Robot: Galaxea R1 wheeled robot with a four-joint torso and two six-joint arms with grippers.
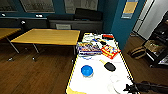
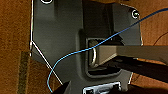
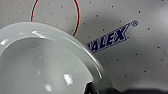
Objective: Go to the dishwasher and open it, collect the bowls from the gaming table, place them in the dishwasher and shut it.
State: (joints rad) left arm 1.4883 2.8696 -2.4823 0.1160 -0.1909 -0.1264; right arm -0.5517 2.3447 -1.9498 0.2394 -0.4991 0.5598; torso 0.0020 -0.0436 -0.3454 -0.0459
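Observation:
The gaming table (image 1: 100,77), white-topped with yellow edging, stretches away from me in the head view. A bright-blue bowl (image 1: 87,70) sits on its near left part. Pale white bowls (image 1: 117,85) lie at its near right corner. My right gripper (image 1: 128,88) reaches in from the right, level with them and right beside them. In the right wrist view a white bowl (image 3: 45,65) looms large over the speckled table top (image 3: 140,62), with a dark piece of the gripper at its rim. The left wrist view looks down at wooden floor (image 2: 15,37). The dishwasher is out of view.
Colourful game boxes (image 1: 86,48), a red box (image 1: 110,51) and a black paddle (image 1: 109,66) lie farther along the table. Wooden-topped tables (image 1: 47,36) stand to the left, a blue pillar (image 1: 122,22) behind, a striped bag (image 1: 137,52) and dark shelves (image 1: 157,47) to the right.

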